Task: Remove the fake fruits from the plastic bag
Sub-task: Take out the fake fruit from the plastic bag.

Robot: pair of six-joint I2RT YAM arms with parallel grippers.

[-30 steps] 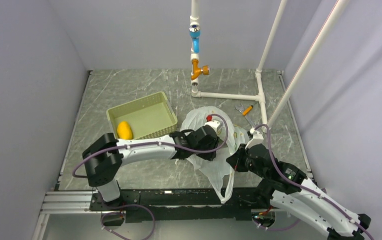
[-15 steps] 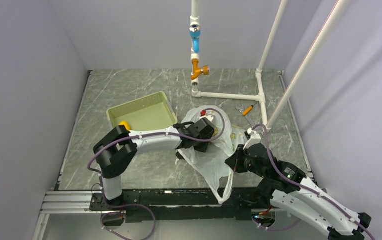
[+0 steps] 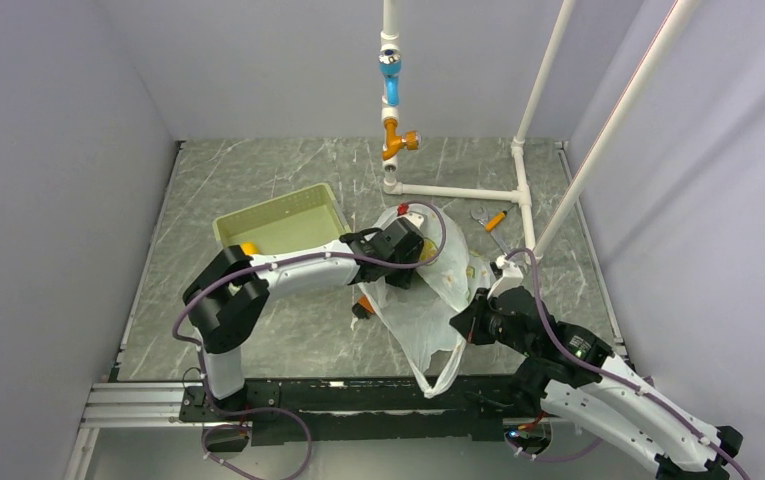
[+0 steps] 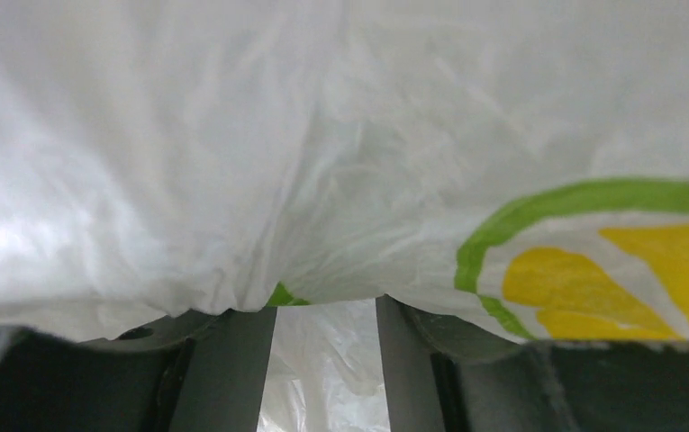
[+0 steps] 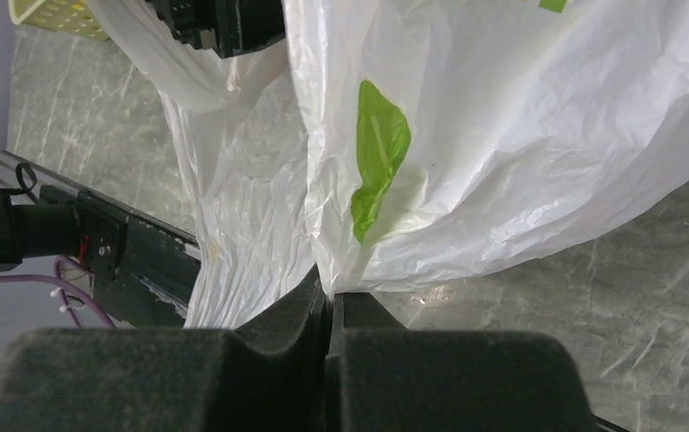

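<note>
As the right hand (image 5: 327, 301) pinches the crinkly bag (image 5: 521, 153), left hand (image 4: 326, 315) gapes, perhaps inside.

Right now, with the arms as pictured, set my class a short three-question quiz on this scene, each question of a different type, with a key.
1. True or false: the right end effector is shut on the bag.
2. Where is the mango? A) in the basket; B) inside the bag; C) in the right end effector.
3. Fill in: in the left wrist view, the left end effector has its fingers ____, with bag film draped over them.

Key: 1 true; 2 A; 3 apart.
</note>
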